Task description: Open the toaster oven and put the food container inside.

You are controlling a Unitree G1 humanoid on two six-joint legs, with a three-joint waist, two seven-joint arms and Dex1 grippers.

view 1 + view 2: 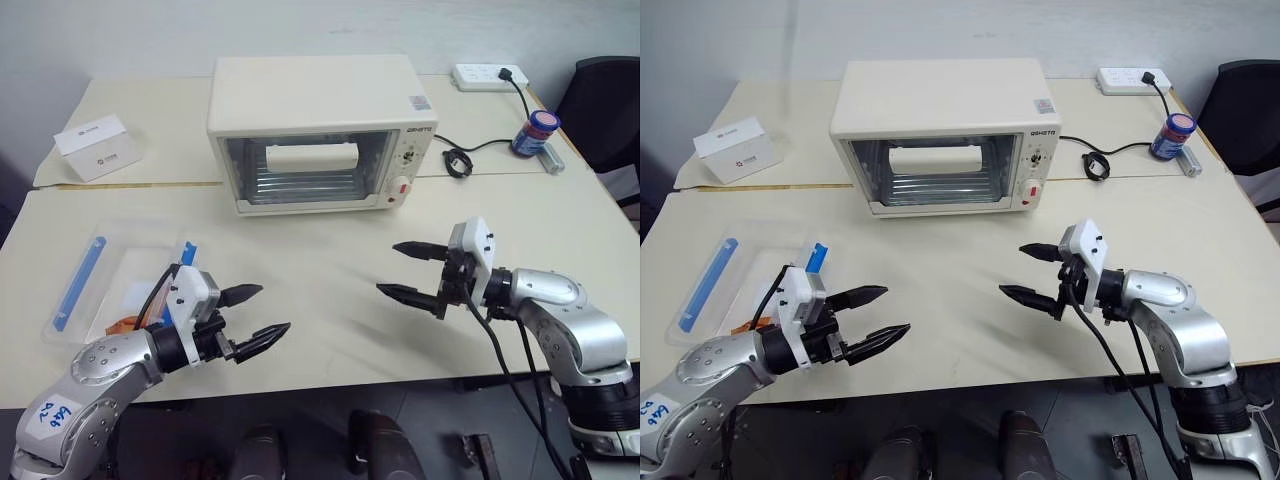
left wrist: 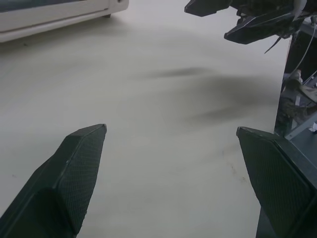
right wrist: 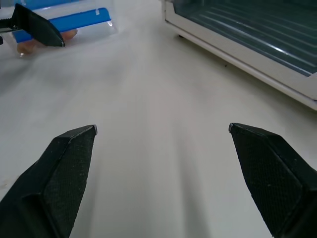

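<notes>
Left eye view: the toaster oven (image 1: 322, 130) stands at the far middle of the cream table (image 1: 340, 250), glass door shut, its white bar handle (image 1: 312, 156) across the front and the red knob (image 1: 400, 187) low on the right-hand panel. A seam between 2 table tops runs along its base.

The food container (image 1: 100, 285) lies at the near left, close to the table's left edge, with 2 blue clip strips and orange pieces showing under the left arm. The left gripper (image 1: 262, 318) hovers just right of it, near the table's near edge, its 2 black fingers spread wide and holding nothing. The right gripper (image 1: 408, 272) hangs over the near right of the table, fingers likewise spread and empty, tips turned toward the left gripper.

Between the 2 grippers and the oven door lies a broad bare stretch of table.

A small white cardboard box (image 1: 97, 147) sits at the far left. At the far right are a power strip (image 1: 489, 75), a black cable (image 1: 470, 152) and a blue jar (image 1: 535, 132) near the table's right edge, with a black chair (image 1: 608, 100) beyond it.
</notes>
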